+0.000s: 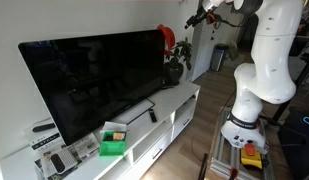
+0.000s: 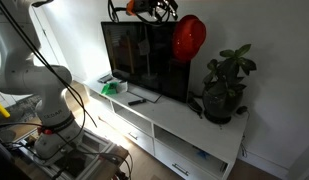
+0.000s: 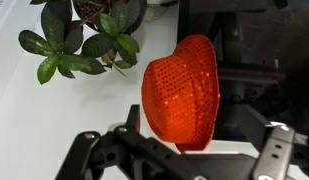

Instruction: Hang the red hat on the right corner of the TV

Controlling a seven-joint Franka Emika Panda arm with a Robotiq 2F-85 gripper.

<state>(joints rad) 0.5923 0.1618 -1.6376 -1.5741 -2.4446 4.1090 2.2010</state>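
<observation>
The red hat (image 2: 188, 38) hangs over the upper right corner of the TV (image 2: 142, 58); both also show in an exterior view, the hat (image 1: 168, 37) at the far top corner of the TV (image 1: 99, 80). My gripper (image 1: 197, 17) is just beyond and above that corner, apart from the hat, and shows above the TV's top edge (image 2: 154, 9). In the wrist view the hat (image 3: 181, 88) fills the middle, between the spread fingers of my gripper (image 3: 201, 122). The jaws are open and do not pinch it.
A potted plant (image 2: 224, 88) stands on the white cabinet (image 2: 184, 125) beside the TV's right edge, and shows in the wrist view (image 3: 89, 40). A green box (image 1: 114, 141) and a remote (image 1: 152, 116) lie in front of the TV.
</observation>
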